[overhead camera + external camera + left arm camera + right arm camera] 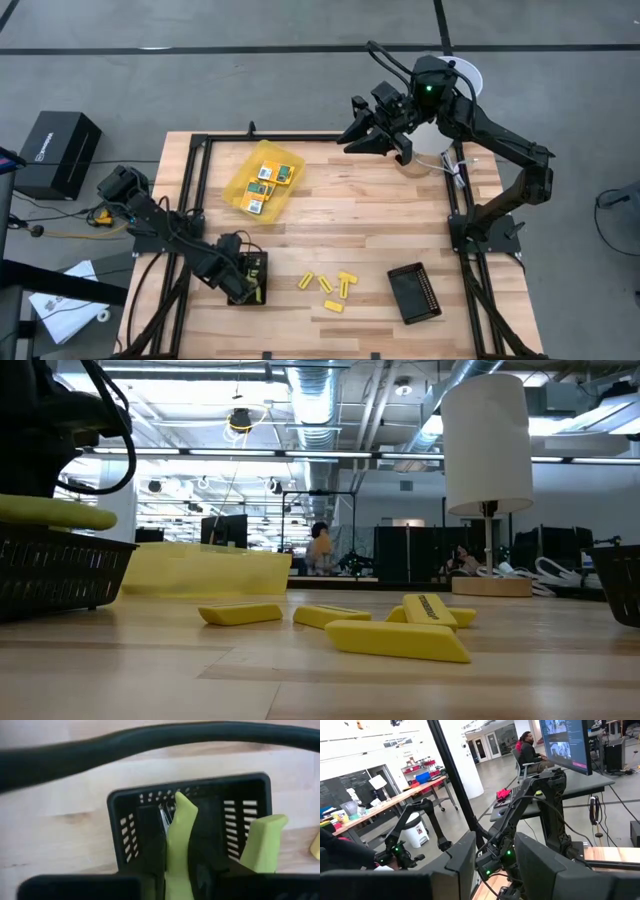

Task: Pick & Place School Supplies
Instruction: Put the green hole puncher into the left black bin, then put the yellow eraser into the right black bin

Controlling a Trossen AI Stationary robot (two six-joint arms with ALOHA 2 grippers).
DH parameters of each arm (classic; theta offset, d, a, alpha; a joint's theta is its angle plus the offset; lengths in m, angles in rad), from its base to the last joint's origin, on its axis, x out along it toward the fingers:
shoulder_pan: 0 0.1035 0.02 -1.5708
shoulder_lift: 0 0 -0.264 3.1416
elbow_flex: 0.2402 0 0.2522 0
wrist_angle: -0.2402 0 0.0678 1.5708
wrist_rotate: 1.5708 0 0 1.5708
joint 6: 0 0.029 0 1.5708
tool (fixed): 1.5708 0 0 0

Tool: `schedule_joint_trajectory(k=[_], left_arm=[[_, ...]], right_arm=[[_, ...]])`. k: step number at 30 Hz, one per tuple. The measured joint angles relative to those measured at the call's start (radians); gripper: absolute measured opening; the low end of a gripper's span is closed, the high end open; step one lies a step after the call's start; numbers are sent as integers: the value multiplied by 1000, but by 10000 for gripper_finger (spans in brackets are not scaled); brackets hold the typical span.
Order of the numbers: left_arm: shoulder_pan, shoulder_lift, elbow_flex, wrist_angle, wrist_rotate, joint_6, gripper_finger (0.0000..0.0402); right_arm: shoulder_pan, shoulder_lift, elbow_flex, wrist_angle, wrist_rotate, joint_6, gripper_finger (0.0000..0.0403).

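Observation:
The plier-like tool [176,827] with yellow-green handles sits over a black slotted tray [245,785] near the table's near-left part [258,262]. My left gripper [180,850] is shut on it there. Three yellow-orange-green packets [268,178] lie in the translucent yellow container [240,190]. Several yellow stubby pieces [327,285] lie flat on the wood, and the low view shows them close up [395,635]. My right gripper [368,130] hangs open, high above the far right part of the table, touching nothing. My left gripper pinches one yellow-green handle [182,817] of the plier-like tool between its two fingers [150,840], which lie along the handle. The other handle [262,842] sticks out free to one side. The metal tip [165,815] points into the tray, and the handle lies about level above the rim [50,512].
A second black tray [415,292] lies near the table's near right. A white lamp on a wooden stand [485,440] stands at the far right edge. A black frame [200,140] borders the table. Bare wood lies between the container and the yellow pieces.

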Motion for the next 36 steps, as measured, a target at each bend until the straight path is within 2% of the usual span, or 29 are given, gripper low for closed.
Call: schedule_joint_trajectory(k=[7, 11, 16, 20, 24, 28, 31, 33, 36], left_arm=[[-30, 0, 0, 16, 0, 0, 139], [-31, 0, 0, 23, -8, 5, 158], [-30, 0, 0, 39, -49, 9, 162], [-16, 0, 0, 99, -144, 36, 158], [-6, -11, 0, 185, -359, 117, 153], [5, -77, 0, 260, -586, 271, 147], [17, -179, 0, 341, -720, 483, 141], [27, -257, 0, 408, -764, 667, 138], [56, -376, 1, 542, -762, 978, 134]], right_arm=[[0, 0, 0, 0, 0, -1, 129], [0, 0, 0, 0, 0, -1, 129], [0, 0, 0, 9, 0, 1, 129], [1, 0, 0, 82, -1, 31, 129], [16, 0, 0, 178, 0, 52, 129], [40, 0, 0, 269, 2, 68, 129], [63, 0, 0, 323, 40, 71, 129], [84, 0, 0, 337, 87, 71, 129], [120, 0, 0, 333, 157, 71, 129]])
